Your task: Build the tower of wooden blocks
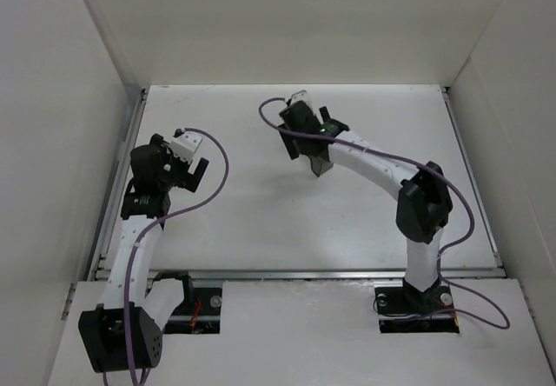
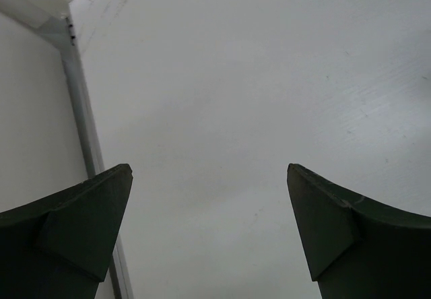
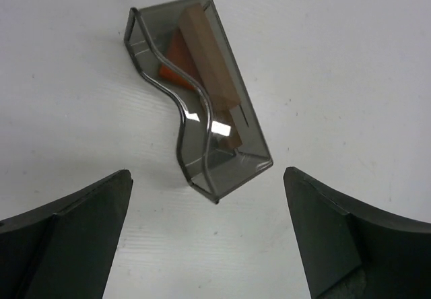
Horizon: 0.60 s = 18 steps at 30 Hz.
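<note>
A translucent dark grey plastic bin lies on its side on the white table, also seen from above as a dark bin near mid-table. Inside it I see the tower's wood blocks: a long pale tan block, an orange triangular piece and a small brown block. My right gripper hangs open above the bin's near end, fingers apart from it, holding nothing. At the far left my left gripper is open over bare table.
White walls enclose the table on three sides. A metal rail runs along the left edge, close to the left gripper. Purple cables loop from both arms.
</note>
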Available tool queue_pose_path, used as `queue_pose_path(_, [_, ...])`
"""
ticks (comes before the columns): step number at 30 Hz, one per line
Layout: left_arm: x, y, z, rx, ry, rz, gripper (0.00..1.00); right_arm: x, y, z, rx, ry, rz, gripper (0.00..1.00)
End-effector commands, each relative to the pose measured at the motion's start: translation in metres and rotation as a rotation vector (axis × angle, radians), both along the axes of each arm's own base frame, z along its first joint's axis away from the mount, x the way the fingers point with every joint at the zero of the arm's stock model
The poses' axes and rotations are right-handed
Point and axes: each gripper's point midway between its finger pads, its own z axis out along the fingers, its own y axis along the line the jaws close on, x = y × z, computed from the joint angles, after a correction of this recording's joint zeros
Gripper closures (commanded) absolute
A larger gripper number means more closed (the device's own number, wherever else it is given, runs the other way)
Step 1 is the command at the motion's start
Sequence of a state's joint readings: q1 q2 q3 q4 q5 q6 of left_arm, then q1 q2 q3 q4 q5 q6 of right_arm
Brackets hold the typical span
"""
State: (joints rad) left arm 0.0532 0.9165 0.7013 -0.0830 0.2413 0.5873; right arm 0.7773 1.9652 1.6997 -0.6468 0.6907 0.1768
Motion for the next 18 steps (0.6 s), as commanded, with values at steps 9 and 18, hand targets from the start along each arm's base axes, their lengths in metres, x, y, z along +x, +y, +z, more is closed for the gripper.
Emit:
queue_pose_path(9, [0.006,-0.031,0.028,-0.029,0.108,-0.212,0.01,0.033,-0.006,-0.020,0.256,0.255,0.374,0.00])
queue_pose_path(18, [0.019,-0.036,0.061,-0.123,0.072,-0.174,0.01,0.060,-0.007,-0.035,0.316,0.246,0.379,0.04])
